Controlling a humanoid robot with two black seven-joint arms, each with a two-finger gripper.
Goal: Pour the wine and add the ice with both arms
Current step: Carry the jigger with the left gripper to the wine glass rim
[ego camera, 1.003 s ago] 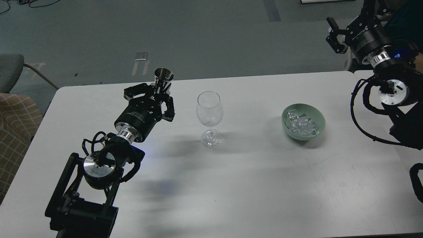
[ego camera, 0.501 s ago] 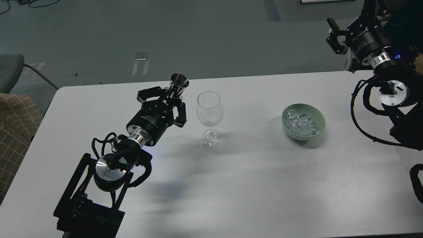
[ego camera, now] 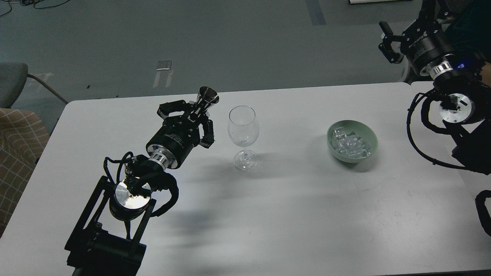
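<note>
A clear, empty wine glass (ego camera: 242, 132) stands upright on the white table (ego camera: 291, 214). My left gripper (ego camera: 195, 111) is shut on a small steel measuring cup (ego camera: 207, 96), held tilted with its mouth toward the glass, just left of the glass rim. A pale green bowl (ego camera: 368, 132) to the right holds a pile of clear ice cubes (ego camera: 350, 147). My right gripper (ego camera: 389, 42) is raised beyond the table's far right corner, open and empty.
A checked cushion (ego camera: 17, 149) and a grey chair (ego camera: 11, 82) sit off the table's left edge. The grey floor lies beyond the far edge. My right arm's links and cables (ego camera: 452, 115) hang over the table's right edge.
My left gripper has carried the steel cup right, up to the wine glass, and tipped it toward the rim. The right arm has barely moved.
</note>
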